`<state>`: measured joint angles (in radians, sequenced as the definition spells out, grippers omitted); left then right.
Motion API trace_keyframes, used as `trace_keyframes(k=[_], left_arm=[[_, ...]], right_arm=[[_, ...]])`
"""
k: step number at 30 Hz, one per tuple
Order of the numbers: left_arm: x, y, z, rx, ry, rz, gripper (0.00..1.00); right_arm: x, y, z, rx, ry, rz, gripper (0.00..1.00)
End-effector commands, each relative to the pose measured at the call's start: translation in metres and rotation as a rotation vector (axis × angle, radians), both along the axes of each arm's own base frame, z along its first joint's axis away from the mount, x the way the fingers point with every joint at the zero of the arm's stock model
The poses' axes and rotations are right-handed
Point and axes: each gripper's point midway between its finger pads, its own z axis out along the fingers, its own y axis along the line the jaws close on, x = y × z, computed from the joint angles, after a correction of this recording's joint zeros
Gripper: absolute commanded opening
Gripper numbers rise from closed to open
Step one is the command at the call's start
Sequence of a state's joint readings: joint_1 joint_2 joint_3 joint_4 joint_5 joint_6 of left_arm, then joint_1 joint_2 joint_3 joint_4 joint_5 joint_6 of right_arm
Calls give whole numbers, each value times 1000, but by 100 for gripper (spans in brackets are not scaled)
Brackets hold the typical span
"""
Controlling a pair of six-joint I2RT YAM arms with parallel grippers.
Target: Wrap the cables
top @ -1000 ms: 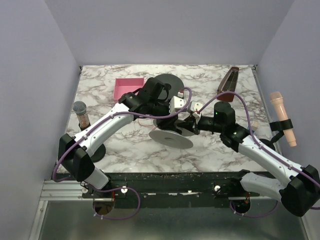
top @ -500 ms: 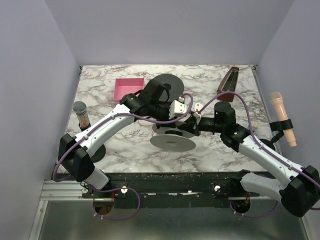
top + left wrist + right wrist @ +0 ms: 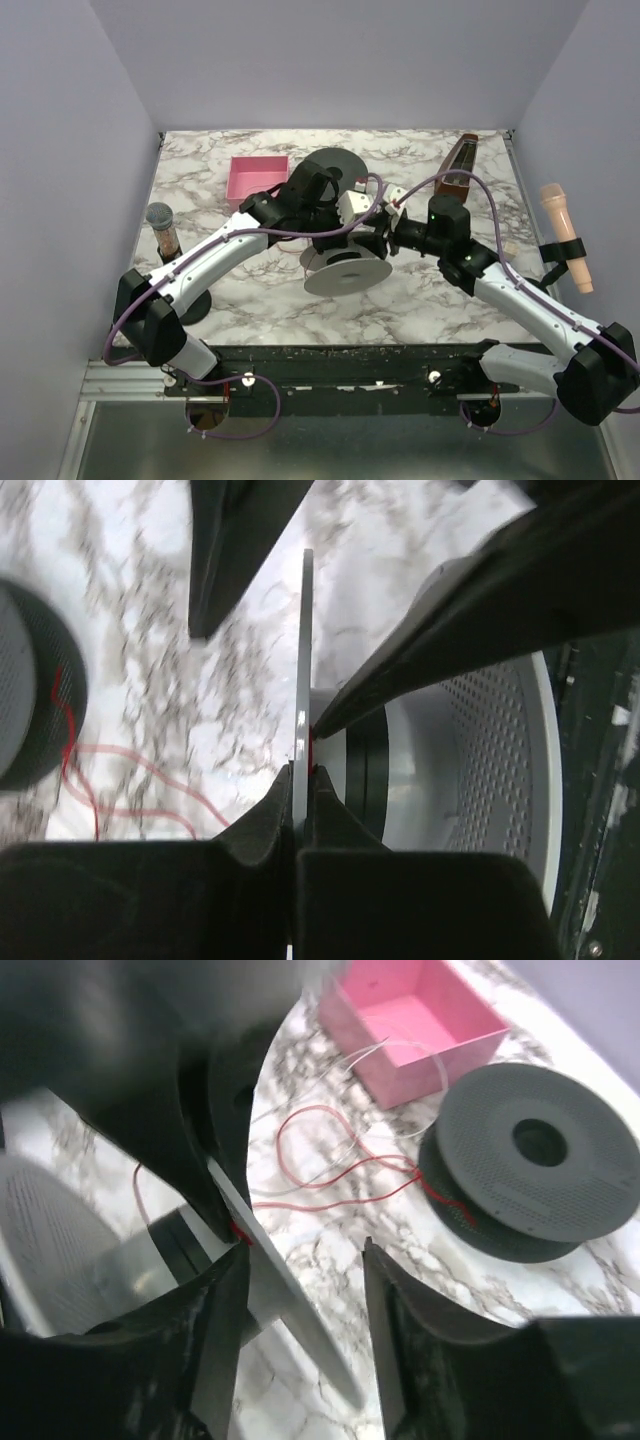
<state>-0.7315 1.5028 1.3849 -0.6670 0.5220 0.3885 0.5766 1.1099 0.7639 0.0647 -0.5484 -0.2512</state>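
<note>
We see bare bench (image 3: 250, 295) along its front edge. Mid-bench the white spool (image 3: 347, 275) stands tilted, its flange rim pinched tight in our left hand (image 3: 300, 785). Our right hand (image 3: 302, 1260) straddles that rim, fingers apart, gripping nothing. The dark spool (image 3: 540, 1160) lies behind, near the pink tray (image 3: 410, 1020). The cable (image 3: 320, 1175) loops loosely between the spools.
</note>
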Motion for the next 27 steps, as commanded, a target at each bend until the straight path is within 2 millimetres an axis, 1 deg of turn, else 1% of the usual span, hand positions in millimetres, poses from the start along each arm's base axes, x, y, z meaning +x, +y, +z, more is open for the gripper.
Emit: trace_keyframes(k=[1, 3, 6, 8, 10, 12, 15, 17, 21, 23, 27], left_arm=[[50, 18, 18, -10, -59, 366, 0], [58, 24, 24, -20, -63, 444, 0], [75, 36, 39, -41, -77, 558, 0], [86, 44, 51, -51, -107, 620, 0], [101, 57, 68, -50, -167, 714, 0], [114, 71, 85, -46, -223, 811, 0], [126, 91, 106, -62, -264, 915, 0], [129, 98, 112, -101, -228, 976, 0], [132, 106, 124, -135, -226, 1003, 0], [136, 112, 136, -151, -247, 1022, 0], [143, 116, 161, -182, -295, 1039, 0]], right_arm=[[35, -8, 42, 67, -79, -173, 61], [45, -15, 42, 59, -80, -240, 66], [63, -30, 48, 50, -87, -365, 68], [73, -39, 54, 59, -84, -426, 68], [80, -46, 59, 73, -75, -468, 68], [83, -47, 65, 89, -77, -471, 68], [83, -42, 71, 104, -78, -450, 69], [82, -39, 73, 112, -78, -434, 68], [75, -28, 78, 142, -89, -359, 68], [67, -23, 81, 165, -110, -306, 69], [53, -13, 79, 202, -157, -206, 68]])
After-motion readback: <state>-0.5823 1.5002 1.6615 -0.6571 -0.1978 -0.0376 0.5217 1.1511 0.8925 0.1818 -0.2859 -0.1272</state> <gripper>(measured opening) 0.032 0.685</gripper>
